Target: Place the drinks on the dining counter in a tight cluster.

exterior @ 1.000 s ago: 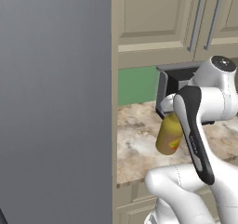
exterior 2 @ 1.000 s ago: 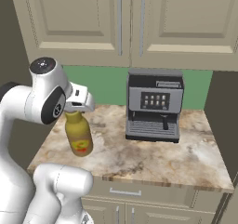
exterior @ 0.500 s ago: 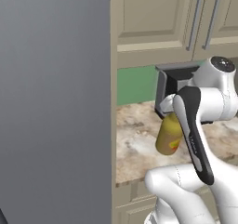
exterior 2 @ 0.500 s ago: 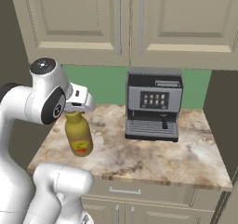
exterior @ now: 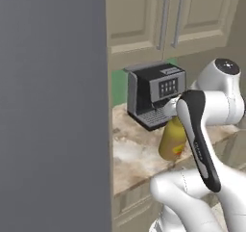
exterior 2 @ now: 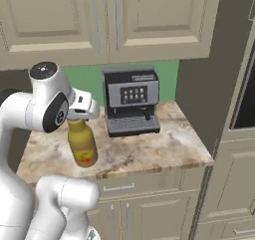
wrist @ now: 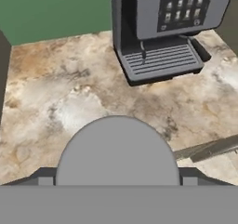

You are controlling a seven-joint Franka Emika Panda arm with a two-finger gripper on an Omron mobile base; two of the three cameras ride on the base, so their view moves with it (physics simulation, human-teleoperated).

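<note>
A coffee machine (exterior 2: pixel 130 100) stands on the short marbled counter (exterior 2: pixel 164 149) beneath beige cabinets (exterior 2: pixel 149 20).

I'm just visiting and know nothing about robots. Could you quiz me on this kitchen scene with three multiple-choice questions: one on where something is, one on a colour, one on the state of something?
1. Where does the coffee machine stand?
A. on the marbled counter, against the green wall
B. on the floor
C. inside a cabinet

2. What colour is the bottle under the gripper?
A. blue
B. amber-yellow
C. black

3. How are the cabinet doors above the counter?
A. wide open
B. removed
C. shut

Answers:
1 A: its base sits on the stone top with green wall behind it.
2 B: both base views show a yellow body.
3 C: the doors lie flush, handles facing out.
</note>
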